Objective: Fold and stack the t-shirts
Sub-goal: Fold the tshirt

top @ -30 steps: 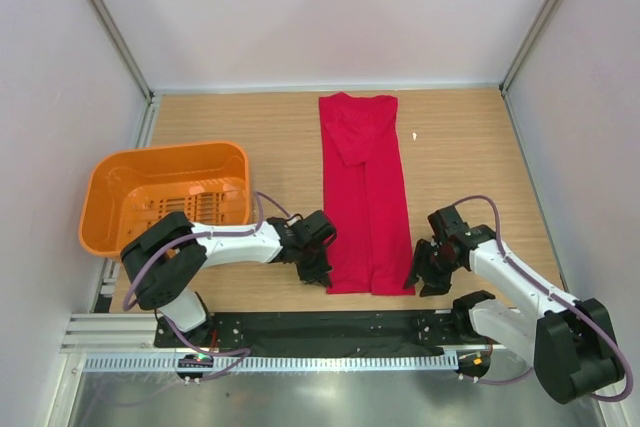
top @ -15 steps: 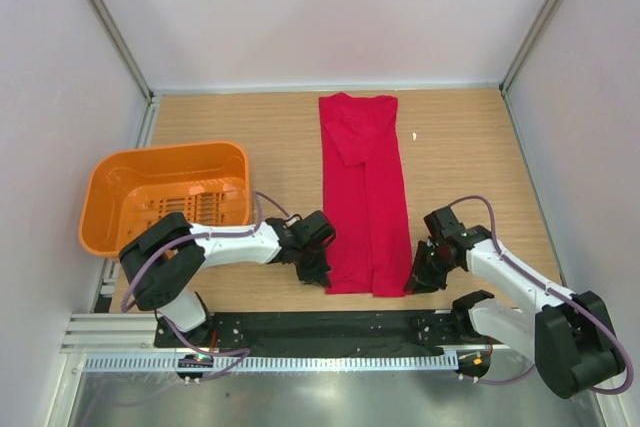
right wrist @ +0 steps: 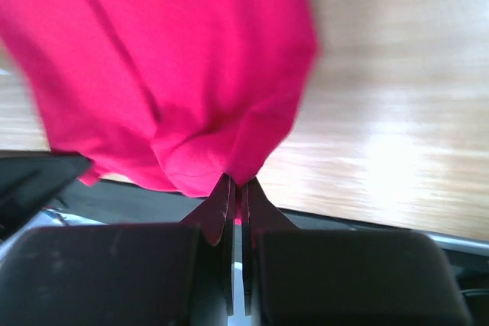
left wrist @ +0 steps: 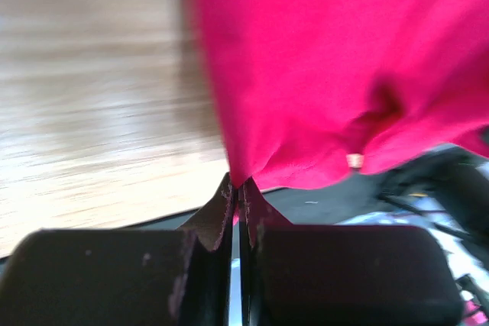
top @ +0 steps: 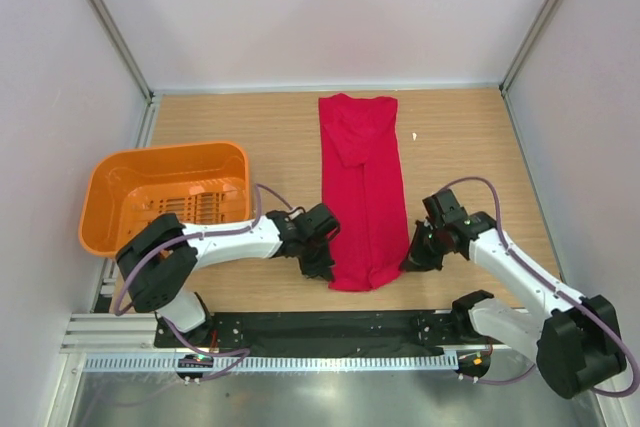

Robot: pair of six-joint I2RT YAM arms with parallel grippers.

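Observation:
The red t-shirt [top: 362,187] lies folded into a long narrow strip down the middle of the wooden table, collar end at the far side. My left gripper [top: 322,263] is shut on the strip's near left corner, and the red cloth [left wrist: 336,74] rises from between its fingertips. My right gripper [top: 412,259] is shut on the near right corner, where the t-shirt [right wrist: 176,74] bunches above the closed jaws. The near hem is lifted and drawn in between the two grippers.
An orange slotted basket [top: 110,182] stands at the left of the table, beside the left arm. A small white speck [top: 415,137] lies right of the shirt. A black strip [top: 330,325] and a metal rail run along the near edge.
My right gripper moved in to the shirt's near right corner and shut on it. Both grippers have raised the near hem, which now bunches inward and sits a little farther from the table edge.

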